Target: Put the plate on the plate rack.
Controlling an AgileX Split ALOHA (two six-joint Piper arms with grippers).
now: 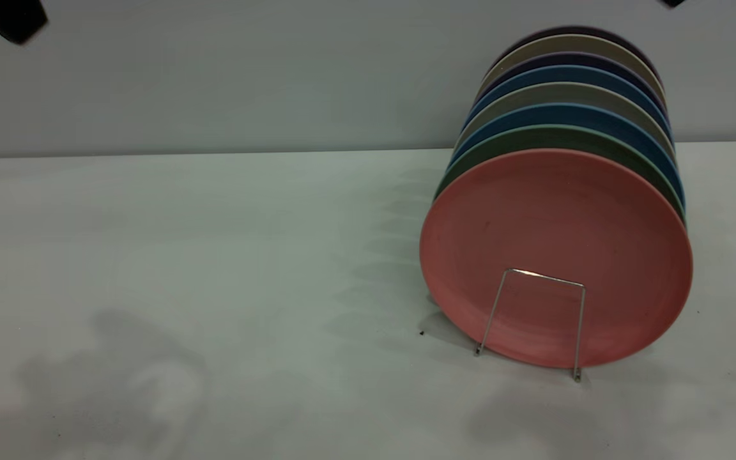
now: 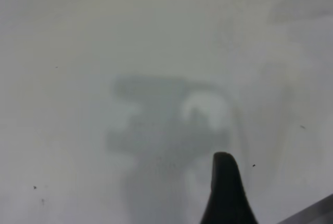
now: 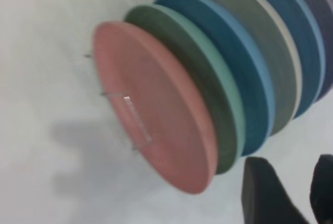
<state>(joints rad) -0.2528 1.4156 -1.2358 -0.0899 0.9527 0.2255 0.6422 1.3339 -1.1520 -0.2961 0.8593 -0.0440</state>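
My right claw [image 3: 291, 193] hangs in the air just beside the row of plates, both dark fingers [image 3: 268, 193] showing with a clear gap between them and nothing in it; I have hold of no plate. My left claw [image 2: 226, 193] hovers over the bare worktop [image 1: 151, 255] toward its left side, well apart from the plates. I see only one dark fingertip there, so I cannot tell how far that one is open.

The salmon-pink plate [image 1: 556, 243] stands on edge in the plate rack [image 1: 531, 319] at the front of the row, near the worktop's right edge, leaning back against the mint-green plate [image 1: 534, 137]. A wire loop of the rack rises in front of its lower face. Behind the green one stand blue plates [image 1: 566, 115] and grey ones, running toward the far edge.
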